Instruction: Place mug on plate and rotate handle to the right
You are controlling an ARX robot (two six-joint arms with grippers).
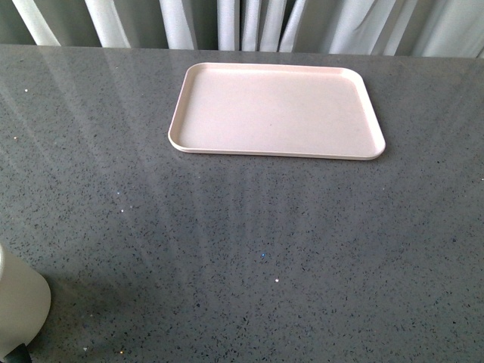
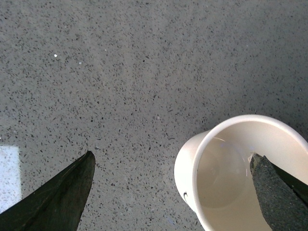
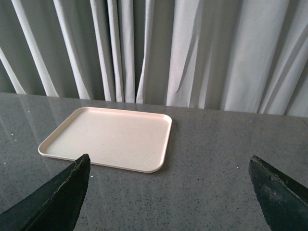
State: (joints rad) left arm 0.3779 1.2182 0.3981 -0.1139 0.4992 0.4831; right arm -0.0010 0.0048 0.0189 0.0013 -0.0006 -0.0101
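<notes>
The pale pink plate [image 1: 276, 111] lies empty at the far middle of the grey counter. The cream-white mug [image 1: 19, 302] stands upright at the near left edge, cut off by the frame; a dark bit [image 1: 21, 352] shows at its base, and I cannot tell whether it is the handle. In the left wrist view the mug [image 2: 231, 187] is seen from above, empty. My left gripper [image 2: 172, 159] is open above it, one finger [image 2: 276, 192] over the mug's mouth, the other finger [image 2: 62, 197] outside, well clear of its wall. My right gripper [image 3: 169, 158] is open and empty, facing the plate [image 3: 110, 137].
Grey speckled counter [image 1: 249, 249] runs all around. White pleated curtains [image 3: 192, 53] hang behind its far edge. A pale patch [image 2: 8, 173] shows at the edge of the left wrist view.
</notes>
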